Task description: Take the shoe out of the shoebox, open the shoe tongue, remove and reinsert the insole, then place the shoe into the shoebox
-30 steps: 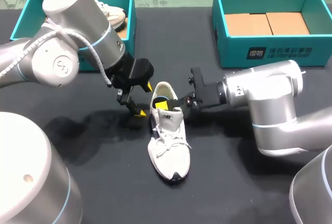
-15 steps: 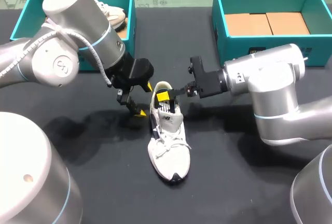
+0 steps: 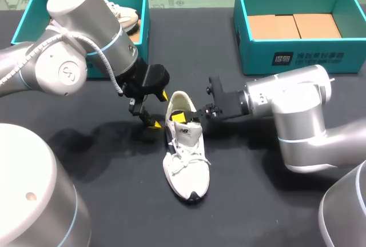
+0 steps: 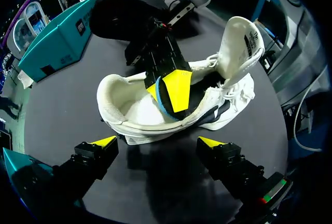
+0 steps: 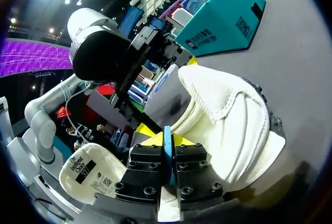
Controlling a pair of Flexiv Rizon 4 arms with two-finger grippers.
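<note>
Insole grip at the heel: right gripper (image 3: 183, 114) is in the mouth of the shoe (image 3: 186, 150).
Head view: shoe lies mid-table (image 3: 257, 201), heel toward the far edge, toe toward the near edge; left gripper (image 3: 159, 110) is just beside the heel.
Left wrist view: left fingers are spread and empty, and the shoe lies crosswise ahead of them.
Right wrist view: tips are pinched on a thin blue-edged sheet, judged to be the insole (image 5: 167, 141). The right arm is better placed to draw it out heelward.
</note>
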